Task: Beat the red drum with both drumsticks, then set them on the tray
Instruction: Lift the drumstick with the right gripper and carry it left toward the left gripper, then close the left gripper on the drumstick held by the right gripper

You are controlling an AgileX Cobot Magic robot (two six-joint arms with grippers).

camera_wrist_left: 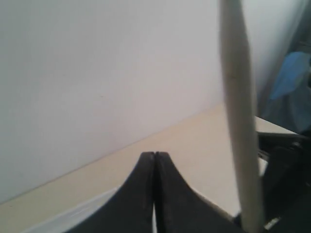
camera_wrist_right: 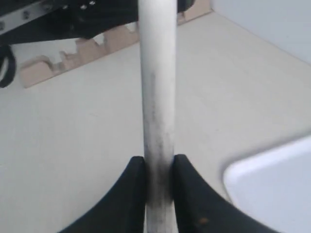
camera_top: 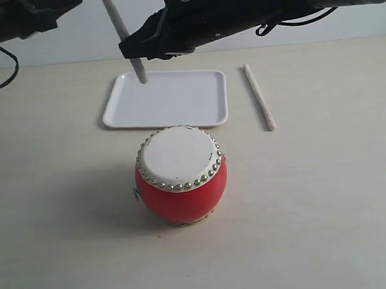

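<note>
The red drum (camera_top: 182, 183), with its cream head and silver studs, stands upright at the middle of the table. Behind it lies the white tray (camera_top: 179, 113). My right gripper (camera_top: 136, 52) (camera_wrist_right: 159, 162) reaches across to the left, above the tray's far left corner. It is shut on one drumstick (camera_top: 121, 29) (camera_wrist_right: 158, 97), held nearly upright with its lower end just over the tray's far rim. The other drumstick (camera_top: 259, 97) lies on the table to the right of the tray. My left gripper (camera_wrist_left: 154, 154) is shut and empty, raised at the far left.
The left arm (camera_top: 27, 14) hangs over the table's back left corner, close to the held drumstick (camera_wrist_left: 238, 121). A pale wall runs behind the table. A black cable (camera_top: 7, 66) loops down at the far left.
</note>
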